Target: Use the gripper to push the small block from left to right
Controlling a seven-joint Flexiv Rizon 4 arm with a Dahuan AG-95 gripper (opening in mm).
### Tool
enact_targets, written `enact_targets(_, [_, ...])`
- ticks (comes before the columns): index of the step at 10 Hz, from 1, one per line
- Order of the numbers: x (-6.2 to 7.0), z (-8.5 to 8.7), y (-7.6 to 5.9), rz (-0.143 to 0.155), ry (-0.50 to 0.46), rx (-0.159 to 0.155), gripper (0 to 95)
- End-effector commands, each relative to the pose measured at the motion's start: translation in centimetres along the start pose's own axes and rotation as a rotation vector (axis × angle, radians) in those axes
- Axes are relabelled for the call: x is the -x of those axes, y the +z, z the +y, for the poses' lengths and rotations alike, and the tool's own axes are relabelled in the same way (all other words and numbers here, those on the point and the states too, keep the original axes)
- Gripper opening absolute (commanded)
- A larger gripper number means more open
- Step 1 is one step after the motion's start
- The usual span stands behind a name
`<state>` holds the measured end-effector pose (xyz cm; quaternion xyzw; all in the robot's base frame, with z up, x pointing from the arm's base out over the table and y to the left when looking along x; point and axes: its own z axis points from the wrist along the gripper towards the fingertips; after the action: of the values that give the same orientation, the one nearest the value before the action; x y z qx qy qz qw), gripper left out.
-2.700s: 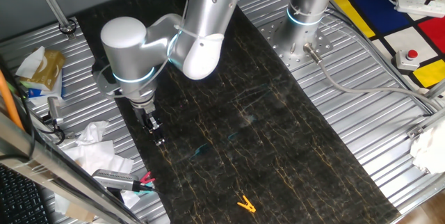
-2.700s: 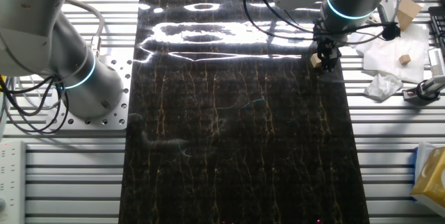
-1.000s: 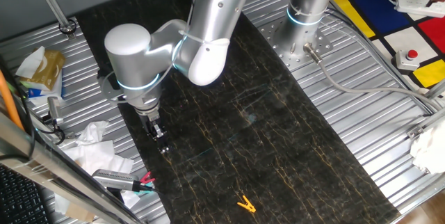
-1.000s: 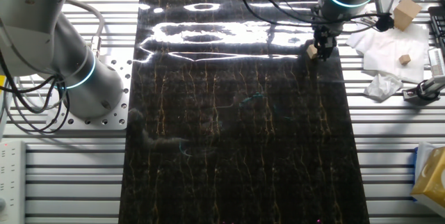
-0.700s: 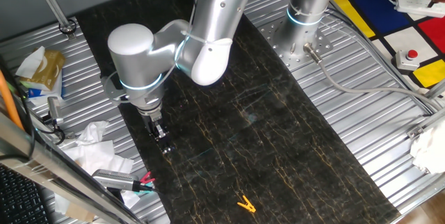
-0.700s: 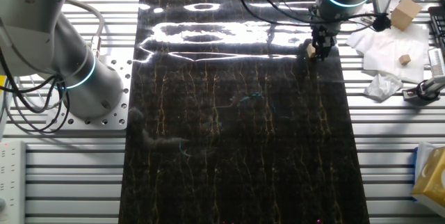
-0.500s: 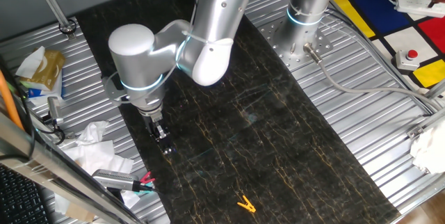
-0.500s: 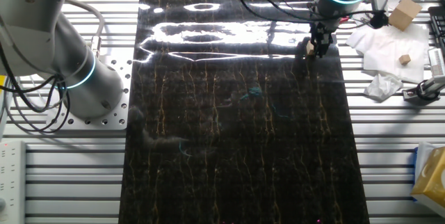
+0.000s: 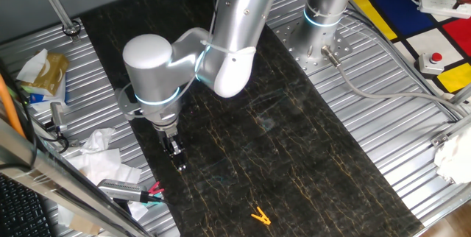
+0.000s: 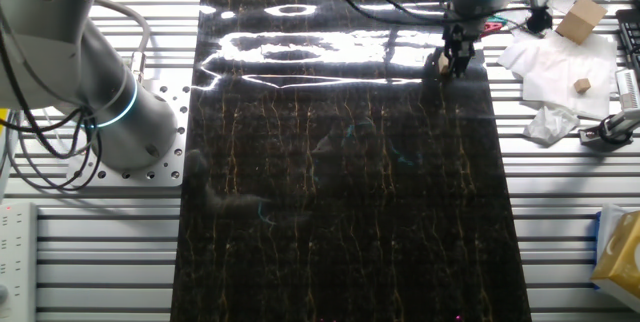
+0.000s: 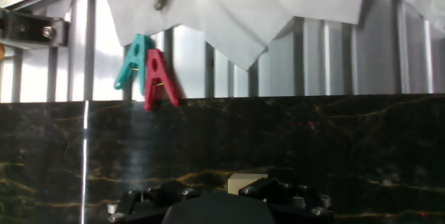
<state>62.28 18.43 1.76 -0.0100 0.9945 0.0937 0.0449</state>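
I have the gripper (image 9: 178,160) low over the black mat (image 9: 294,163), close to its edge beside the metal slats. The small block (image 11: 245,181) touches the fingertips (image 10: 455,62) on the mat; I cannot tell how wide the fingers stand. Open mat runs toward the yellow clip (image 9: 259,216). Red clip (image 11: 158,78) and teal clip (image 11: 135,62) lie just off the edge. No legible writing. Since 0.5 s ago, gripper and block have shifted further along the edge.
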Motion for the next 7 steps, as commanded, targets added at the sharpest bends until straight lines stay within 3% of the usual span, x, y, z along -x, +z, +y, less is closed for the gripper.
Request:
enact_targets(1, [0.1, 0.7, 0.1, 0.001, 0.012, 0.001, 76.0])
enact_targets(7, [0.2, 3.2, 0.7, -0.003, 0.052, 0.001, 76.0])
